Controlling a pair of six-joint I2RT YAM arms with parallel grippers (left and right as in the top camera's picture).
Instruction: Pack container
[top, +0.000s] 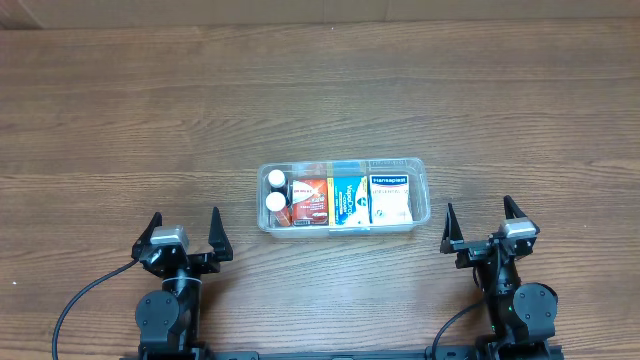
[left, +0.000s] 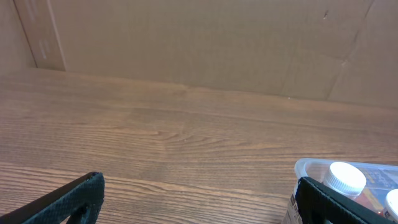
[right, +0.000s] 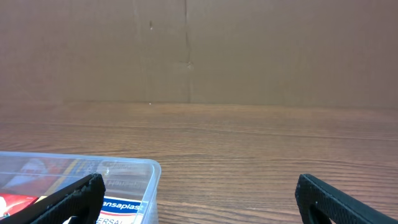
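The clear plastic container (top: 423, 189) sits at the table's middle. It holds two white-capped bottles (top: 276, 190), a red box (top: 310, 201), a blue-and-orange box (top: 348, 199) and a white Hansaplast box (top: 390, 198). My left gripper (top: 185, 232) is open and empty, near the front edge, left of the container. My right gripper (top: 481, 225) is open and empty, just right of the container. The container's corner shows in the left wrist view (left: 305, 167) with a bottle cap (left: 346, 177), and in the right wrist view (right: 148, 169).
The wooden table (top: 120, 120) stretches around the container. A brown cardboard wall (left: 205, 43) stands at the table's far edge and also shows in the right wrist view (right: 249, 50).
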